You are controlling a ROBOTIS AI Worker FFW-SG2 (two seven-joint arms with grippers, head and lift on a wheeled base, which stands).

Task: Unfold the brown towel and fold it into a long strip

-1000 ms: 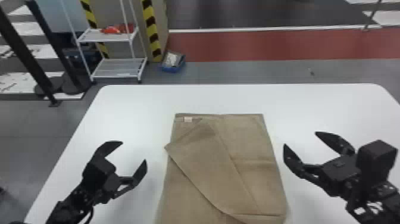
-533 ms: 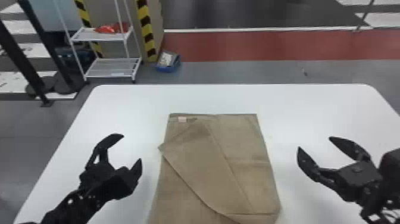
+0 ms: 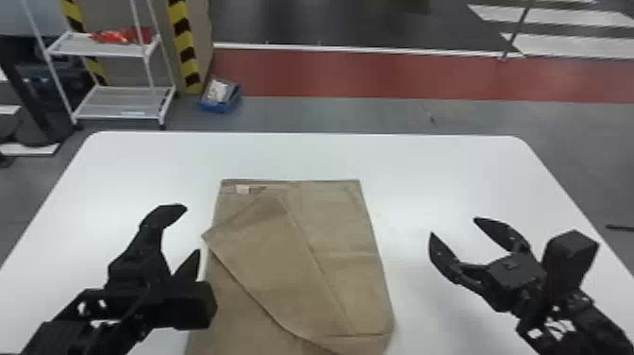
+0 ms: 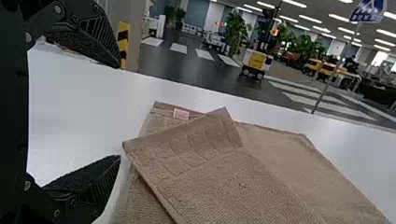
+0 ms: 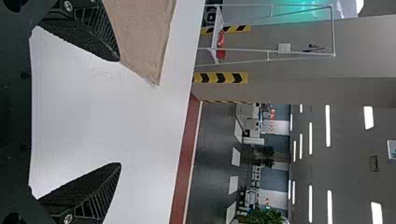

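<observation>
Towel (image 3: 287, 255) lay on the bench (image 3: 443, 165), flap slanting across it; left tool (image 3: 192, 230) and right tool (image 3: 454, 226) stood wide open, holding nothing.

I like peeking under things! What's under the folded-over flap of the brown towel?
Under the flap is more of the brown towel, lying on the white table. A small pale tag shows beside the flap. The part right beneath is covered, so I can't tell if anything hides there.

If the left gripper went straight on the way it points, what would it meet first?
Probably the brown towel, near its folded-over flap, just ahead of the left gripper. The gripper's height is unclear, so it might pass above.
</observation>
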